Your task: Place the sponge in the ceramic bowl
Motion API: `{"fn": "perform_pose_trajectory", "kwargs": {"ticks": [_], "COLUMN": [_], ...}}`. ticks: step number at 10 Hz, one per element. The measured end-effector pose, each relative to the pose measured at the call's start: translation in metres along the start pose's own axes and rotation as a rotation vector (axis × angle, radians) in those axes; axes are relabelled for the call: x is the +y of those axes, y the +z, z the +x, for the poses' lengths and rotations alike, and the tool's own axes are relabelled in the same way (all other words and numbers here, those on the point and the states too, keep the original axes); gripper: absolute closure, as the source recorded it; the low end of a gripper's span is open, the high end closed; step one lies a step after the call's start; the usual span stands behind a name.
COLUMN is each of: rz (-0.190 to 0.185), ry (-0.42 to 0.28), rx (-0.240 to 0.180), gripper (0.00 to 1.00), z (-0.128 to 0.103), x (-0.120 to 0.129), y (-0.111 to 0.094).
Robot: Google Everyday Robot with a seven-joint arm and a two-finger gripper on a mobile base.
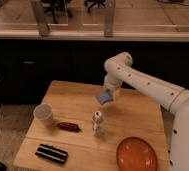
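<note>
Gripper clamps the sponge above the table, far-left of the ceramic bowl; soft pad could slip from the pinch, or clip the white bottle during transfer.

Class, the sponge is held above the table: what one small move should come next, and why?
Probably carry it toward the near right corner, kept high: the gripper holds the sponge over the table's middle, the ceramic bowl lies at that corner, and a small white bottle stands close by.

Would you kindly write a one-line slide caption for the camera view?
The gripper holds the sponge above the table, well short of the empty orange bowl.
</note>
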Motion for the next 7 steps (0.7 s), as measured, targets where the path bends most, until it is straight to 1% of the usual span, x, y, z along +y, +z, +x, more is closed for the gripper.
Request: {"fn": "perform_pose_trajectory", "kwargs": {"ticks": [2, 3, 5, 6, 7], "rz": [0.005, 0.009, 0.013, 0.014, 0.014], "ry": [-0.003, -0.004, -0.012, -0.013, -0.013], "rx": [0.013, 0.012, 0.013, 0.011, 0.019], "gripper": [0.97, 0.97, 0.97, 0.97, 0.97], "z": [0.014, 0.016, 0.012, 0.011, 0.014], "x": [0.015, 0.021, 0.023, 0.030, 0.039], "y": [-0.009, -0.015, -0.018, -0.024, -0.026]}}
